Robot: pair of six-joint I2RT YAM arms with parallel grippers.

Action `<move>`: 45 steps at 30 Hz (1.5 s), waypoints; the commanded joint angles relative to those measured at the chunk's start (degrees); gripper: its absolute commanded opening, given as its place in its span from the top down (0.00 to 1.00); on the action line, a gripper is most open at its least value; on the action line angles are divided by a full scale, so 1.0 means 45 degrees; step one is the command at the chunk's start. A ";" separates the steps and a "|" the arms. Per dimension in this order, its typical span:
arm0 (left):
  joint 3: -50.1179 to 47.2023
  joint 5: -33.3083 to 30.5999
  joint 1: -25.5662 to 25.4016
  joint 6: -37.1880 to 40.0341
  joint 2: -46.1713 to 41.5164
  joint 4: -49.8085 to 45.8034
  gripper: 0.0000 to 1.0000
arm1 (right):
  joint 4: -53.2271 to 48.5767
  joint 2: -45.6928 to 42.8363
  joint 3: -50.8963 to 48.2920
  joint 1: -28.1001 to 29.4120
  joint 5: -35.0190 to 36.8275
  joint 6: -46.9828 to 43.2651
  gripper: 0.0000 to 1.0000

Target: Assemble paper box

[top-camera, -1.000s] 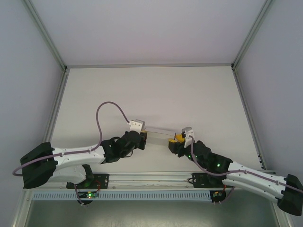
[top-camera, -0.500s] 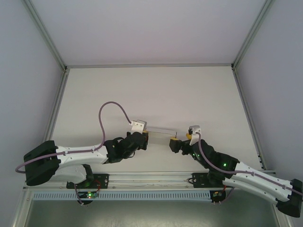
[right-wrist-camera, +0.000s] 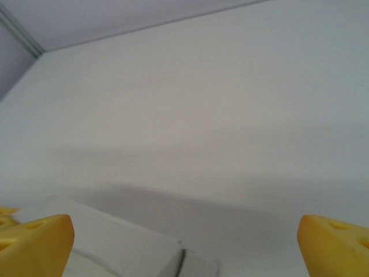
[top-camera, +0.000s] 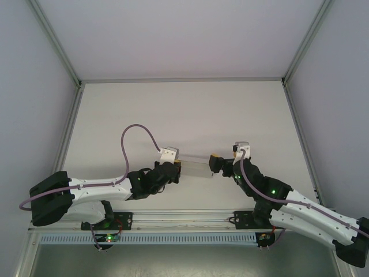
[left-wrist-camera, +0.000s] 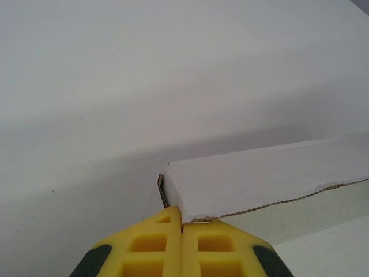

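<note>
Seen from above, the paper box (top-camera: 195, 168) sits between the left gripper (top-camera: 179, 168) and the right gripper (top-camera: 217, 164), over the near part of the surface (top-camera: 184, 109). From the left wrist, the left gripper (left-wrist-camera: 181, 222) is pinched on the box's torn edge. From the right wrist, the right gripper (right-wrist-camera: 184, 248) gapes wide, with the paper box (right-wrist-camera: 115, 242) low between its fingers.

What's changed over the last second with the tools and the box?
The right tool opened wide, releasing the right end of the paper box, and moved slightly farther from the arm bases. The left tool stayed shut on the box's left end, barely shifting.
</note>
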 commanded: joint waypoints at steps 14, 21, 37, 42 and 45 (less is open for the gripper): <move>0.0183 0.0570 -0.0391 0.0002 0.0969 -0.3366 1.00 | 0.1067 0.1767 -0.1599 -0.2397 -0.3913 0.0268 0.02; 0.0416 0.0747 -0.0426 0.0165 0.1274 -0.3256 1.00 | 0.1051 0.1157 -0.2403 -0.2502 -0.4464 0.0544 0.06; 0.0592 0.1080 -0.0463 0.0369 0.1041 -0.3237 0.97 | 0.0728 0.1661 -0.2703 -0.2503 -0.4765 0.0960 0.17; 0.0775 0.1609 -0.0488 0.0696 0.0925 -0.3461 0.86 | 0.1012 0.1531 -0.3300 -0.2498 -0.4829 0.1429 0.22; 0.1040 0.2317 -0.0535 0.1155 0.0771 -0.3726 0.70 | 0.1274 0.1473 -0.3676 -0.2478 -0.4927 0.1633 0.24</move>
